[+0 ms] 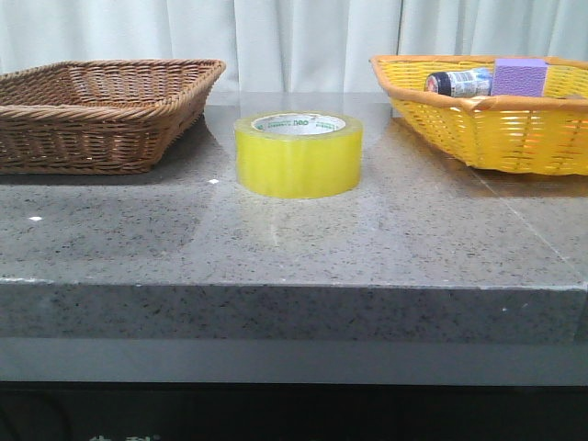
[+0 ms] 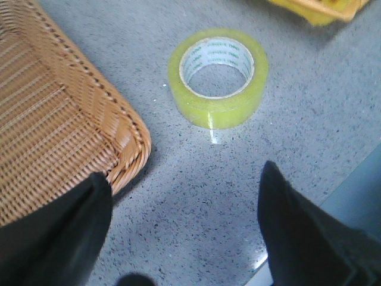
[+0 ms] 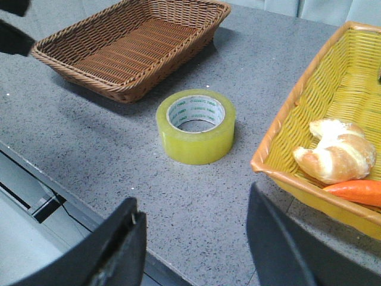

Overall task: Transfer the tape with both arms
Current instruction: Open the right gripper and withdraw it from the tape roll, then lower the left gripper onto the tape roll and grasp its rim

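Note:
The tape [image 1: 299,154], a wide translucent yellow roll with a white core printed in green, lies flat on the grey speckled table between two baskets. It also shows in the left wrist view [image 2: 218,76] and in the right wrist view [image 3: 196,126]. My left gripper [image 2: 184,196] is open and empty above the table beside the brown basket's corner, short of the tape. My right gripper [image 3: 193,220] is open and empty above the table's front edge, short of the tape. Neither gripper shows in the front view.
A brown wicker basket [image 1: 92,110] stands at the back left. A yellow basket [image 1: 487,119] at the back right holds a dark-capped bottle [image 1: 457,83], a purple block [image 1: 520,77], a bread piece [image 3: 336,158] and a carrot [image 3: 354,192]. A white curtain hangs behind.

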`<state>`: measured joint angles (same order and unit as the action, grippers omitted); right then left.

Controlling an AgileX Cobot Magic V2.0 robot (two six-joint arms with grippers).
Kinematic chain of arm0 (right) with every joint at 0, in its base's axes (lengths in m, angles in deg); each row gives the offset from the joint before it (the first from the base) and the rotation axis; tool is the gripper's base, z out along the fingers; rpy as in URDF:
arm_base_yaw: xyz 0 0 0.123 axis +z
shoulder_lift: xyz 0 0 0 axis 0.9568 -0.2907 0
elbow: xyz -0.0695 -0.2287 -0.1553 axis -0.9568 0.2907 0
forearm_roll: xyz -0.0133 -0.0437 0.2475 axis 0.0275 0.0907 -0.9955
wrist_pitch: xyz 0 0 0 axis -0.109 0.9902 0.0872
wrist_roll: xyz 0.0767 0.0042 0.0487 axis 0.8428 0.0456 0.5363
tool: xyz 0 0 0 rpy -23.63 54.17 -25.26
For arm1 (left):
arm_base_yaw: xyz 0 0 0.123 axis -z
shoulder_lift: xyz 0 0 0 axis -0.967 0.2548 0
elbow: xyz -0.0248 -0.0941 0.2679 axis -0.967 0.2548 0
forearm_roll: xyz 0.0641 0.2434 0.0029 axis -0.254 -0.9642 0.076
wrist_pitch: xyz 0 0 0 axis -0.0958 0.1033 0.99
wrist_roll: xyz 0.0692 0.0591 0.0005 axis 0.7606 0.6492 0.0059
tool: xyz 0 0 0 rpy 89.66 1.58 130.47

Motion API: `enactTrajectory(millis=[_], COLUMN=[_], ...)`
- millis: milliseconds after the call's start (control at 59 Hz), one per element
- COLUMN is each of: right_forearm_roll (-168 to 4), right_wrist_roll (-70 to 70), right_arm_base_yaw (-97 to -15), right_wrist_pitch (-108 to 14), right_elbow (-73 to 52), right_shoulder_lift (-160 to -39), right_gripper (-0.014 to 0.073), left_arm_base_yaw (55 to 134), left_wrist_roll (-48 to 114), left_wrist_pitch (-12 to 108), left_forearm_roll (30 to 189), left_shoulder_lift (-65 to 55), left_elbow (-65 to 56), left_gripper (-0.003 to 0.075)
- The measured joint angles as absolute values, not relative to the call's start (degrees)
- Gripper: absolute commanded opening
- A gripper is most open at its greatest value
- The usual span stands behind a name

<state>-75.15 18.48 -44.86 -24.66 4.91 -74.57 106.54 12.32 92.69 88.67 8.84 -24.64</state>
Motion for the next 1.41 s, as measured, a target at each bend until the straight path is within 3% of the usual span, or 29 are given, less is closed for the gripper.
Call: enactTrajectory(millis=[305, 594, 1408], right_forearm_roll=[-75.15, -75.15, -75.15], right_wrist_roll=[18.48, 18.48, 18.48], right_arm_base_yaw=[-44.86, -44.86, -44.86], right_wrist_pitch=[-24.66, -24.66, -24.66], right_elbow=[4.91, 4.91, 4.91], right_shoulder_lift=[-74.57, -74.57, -74.57], right_gripper=[0.0414, 0.0414, 0.0414], left_arm_base_yaw=[106.54, 107.79, 111.02], left_wrist_roll=[29.54, 41.54, 46.55], left_wrist_pitch=[100.68, 101.93, 96.80], left_forearm_roll=[96.08, 99.60, 100.34], left_shoulder_lift=[26.27, 36.52, 52.81], left_elbow=[-40.57, -47.80, -49.00], left_gripper=[0.0496, 0.0496, 0.0494])
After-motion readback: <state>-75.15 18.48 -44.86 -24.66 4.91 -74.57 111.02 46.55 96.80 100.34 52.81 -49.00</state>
